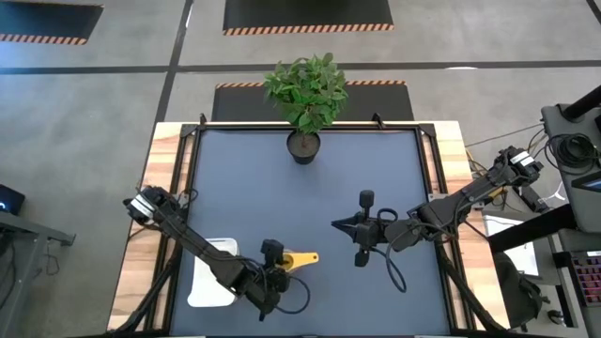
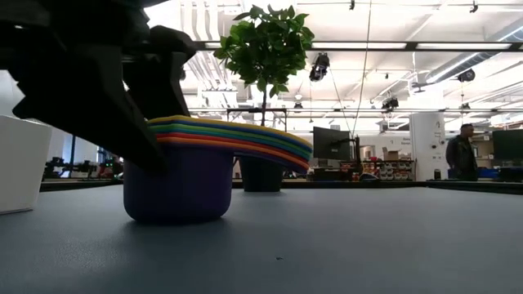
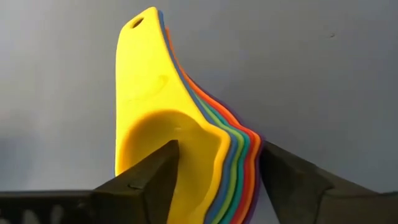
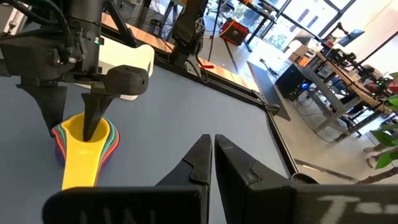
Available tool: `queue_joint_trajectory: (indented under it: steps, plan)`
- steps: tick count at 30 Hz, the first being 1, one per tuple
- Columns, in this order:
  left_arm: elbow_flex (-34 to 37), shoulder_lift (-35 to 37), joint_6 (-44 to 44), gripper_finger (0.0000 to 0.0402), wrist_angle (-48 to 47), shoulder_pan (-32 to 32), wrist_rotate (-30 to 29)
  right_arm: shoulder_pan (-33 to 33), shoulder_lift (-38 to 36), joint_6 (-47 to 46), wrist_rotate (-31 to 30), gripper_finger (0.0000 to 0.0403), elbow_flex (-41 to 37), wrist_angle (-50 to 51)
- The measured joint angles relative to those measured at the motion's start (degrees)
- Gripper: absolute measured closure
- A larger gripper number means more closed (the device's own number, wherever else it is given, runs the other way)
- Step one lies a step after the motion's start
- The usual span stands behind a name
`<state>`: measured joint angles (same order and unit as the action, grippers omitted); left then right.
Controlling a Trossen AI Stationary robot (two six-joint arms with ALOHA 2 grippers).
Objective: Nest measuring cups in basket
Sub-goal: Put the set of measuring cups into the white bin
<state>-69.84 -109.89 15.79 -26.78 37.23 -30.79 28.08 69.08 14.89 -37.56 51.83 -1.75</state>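
Note:
The measuring cups point(image 2: 176, 184) stand nested in one stack on the dark table, purple outermost and yellow point(image 3: 149, 93) innermost. The handles point(image 1: 302, 257) fan out toward the table's right. My left gripper point(image 3: 217, 155) comes down on the stack's bowl near the front edge and is closing on its wall. The white basket point(image 1: 211, 272) lies just to the left of the stack. My right gripper point(image 1: 336, 224) hangs shut above the table's middle, holding nothing. My left gripper has one finger point(image 3: 155, 177) inside the yellow cup's bowl and the other point(image 3: 286, 174) outside against the purple wall point(image 3: 256, 146), on the side toward the table's front edge. The fingers slant down from above. The stack sits upright with its purple bottom point(image 2: 176, 214) on the table.
A potted plant point(image 1: 305, 94) stands at the table's far edge. Wooden rails point(image 1: 164, 169) border the mat at left and right. A person point(image 2: 462, 151) stands far off in the room beyond the table.

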Motion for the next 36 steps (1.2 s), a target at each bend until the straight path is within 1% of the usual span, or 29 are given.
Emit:
queue_joint_trajectory:
  steps: [7,14,18,31,36]
  plan:
    - [0.0,0.0,0.3,0.0265,-0.1,0.1,0.3,0.0,0.0,0.1,0.0,0.0394,0.0,-0.2]
    - [0.0,0.0,0.3,0.0296,0.1,0.1,0.5,0.0,0.0,0.1,0.0,0.0394,0.0,-0.2]
    - [0.1,0.3,0.2,0.0303,0.2,0.3,0.5,0.0,0.0,0.1,0.0,0.0394,0.0,-0.2]
    - [0.3,1.7,0.0,0.0306,-0.3,0.5,0.5,0.0,0.0,0.2,0.0,0.0394,0.0,-0.2]
    - [-1.9,1.7,0.4,0.0307,-3.6,0.5,0.3,0.0,0.0,0.1,0.0,0.0394,0.0,-0.2]
